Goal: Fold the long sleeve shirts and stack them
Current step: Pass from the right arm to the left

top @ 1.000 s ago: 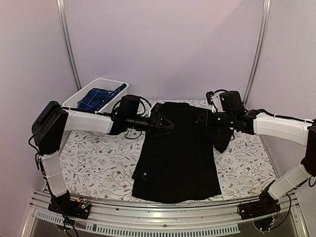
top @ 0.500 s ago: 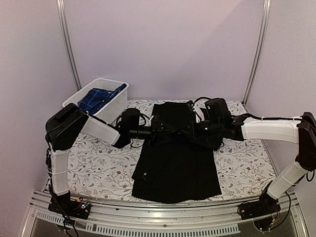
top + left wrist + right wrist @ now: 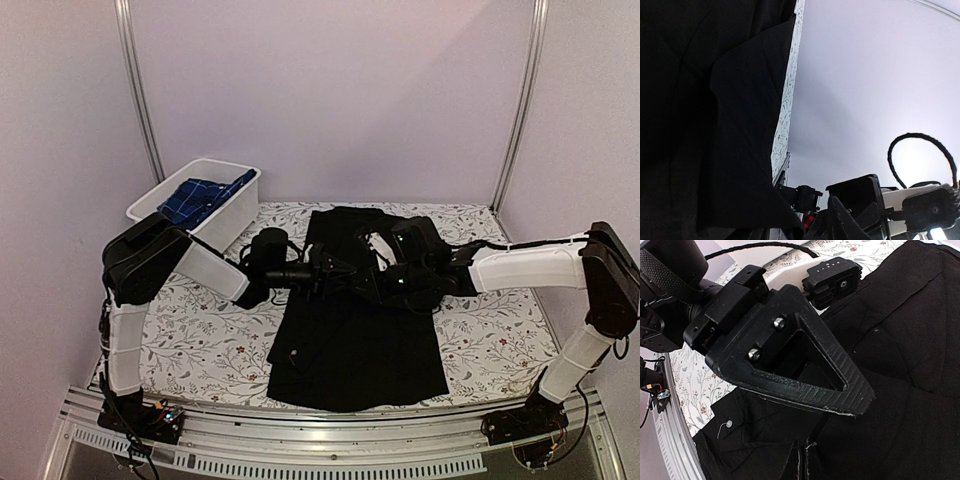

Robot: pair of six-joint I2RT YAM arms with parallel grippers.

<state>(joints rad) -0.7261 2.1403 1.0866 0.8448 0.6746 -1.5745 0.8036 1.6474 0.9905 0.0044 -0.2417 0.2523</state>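
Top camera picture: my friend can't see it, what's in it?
A black shirt lies spread on a flowery table, and two robot arms reach in from both sides so the left pincer and right pincer nearly meet over its upper half. A white tub at the back left holds a blue plaid shirt.

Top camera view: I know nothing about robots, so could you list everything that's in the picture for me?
black shirt: one, black, spread flat mid-table, collar at the far end
plaid shirt: one, dark blue, bunched inside the tub
tub: one, white, far left corner of the table
table: one, white floral cover, under everything
posts: two, silver, rising at the back corners
left gripper: one, black, over the black shirt's upper middle; open or shut unclear
right gripper: one, black, shut, facing the left gripper over the same spot
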